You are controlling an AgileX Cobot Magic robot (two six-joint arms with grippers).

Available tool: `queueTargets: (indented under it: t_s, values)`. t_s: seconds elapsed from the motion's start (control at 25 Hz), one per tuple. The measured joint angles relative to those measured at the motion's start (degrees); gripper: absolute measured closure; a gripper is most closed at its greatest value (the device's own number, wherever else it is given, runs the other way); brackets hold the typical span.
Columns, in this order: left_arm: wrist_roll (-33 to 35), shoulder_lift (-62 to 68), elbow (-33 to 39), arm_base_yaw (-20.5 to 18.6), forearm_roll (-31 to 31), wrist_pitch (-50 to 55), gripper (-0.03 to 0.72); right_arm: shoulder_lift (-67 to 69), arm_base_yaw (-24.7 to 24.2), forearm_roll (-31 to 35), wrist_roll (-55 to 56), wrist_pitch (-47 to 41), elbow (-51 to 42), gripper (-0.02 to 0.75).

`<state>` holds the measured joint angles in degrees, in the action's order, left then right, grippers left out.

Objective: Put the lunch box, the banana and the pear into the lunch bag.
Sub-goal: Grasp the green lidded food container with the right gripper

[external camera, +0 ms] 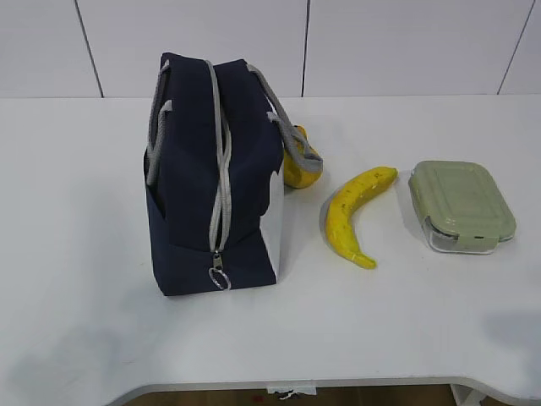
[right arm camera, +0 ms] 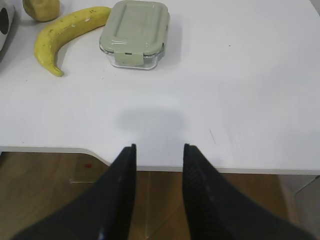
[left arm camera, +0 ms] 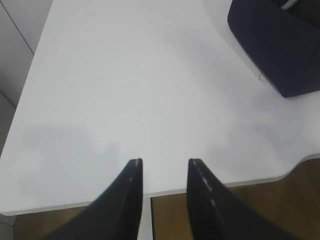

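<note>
Exterior view: the lunch bag [external camera: 215, 173] stands unzipped on the white worktop [external camera: 84, 211], the pear [external camera: 297, 166] touching its right side (partly hidden by a handle). The banana [external camera: 352, 216] lies just right of that, and the lunch box [external camera: 461, 205] lies near the banana's right. Left wrist view: the left pincer [left arm camera: 165, 165] hangs partly open over the worktop edge, holding nothing. Right wrist view: the right pincer [right arm camera: 159, 149] is likewise partly open and empty, well apart from the lunch box.
</note>
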<state>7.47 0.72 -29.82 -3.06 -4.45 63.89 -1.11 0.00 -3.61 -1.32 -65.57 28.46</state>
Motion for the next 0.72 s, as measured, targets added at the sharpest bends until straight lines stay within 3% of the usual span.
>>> queueTargets:
  t_s: [0.72]
  values:
    - [0.0,0.0,0.0,0.0,0.0,0.0,0.454,0.0,0.0,-0.1,0.0,0.0,0.0,0.494]
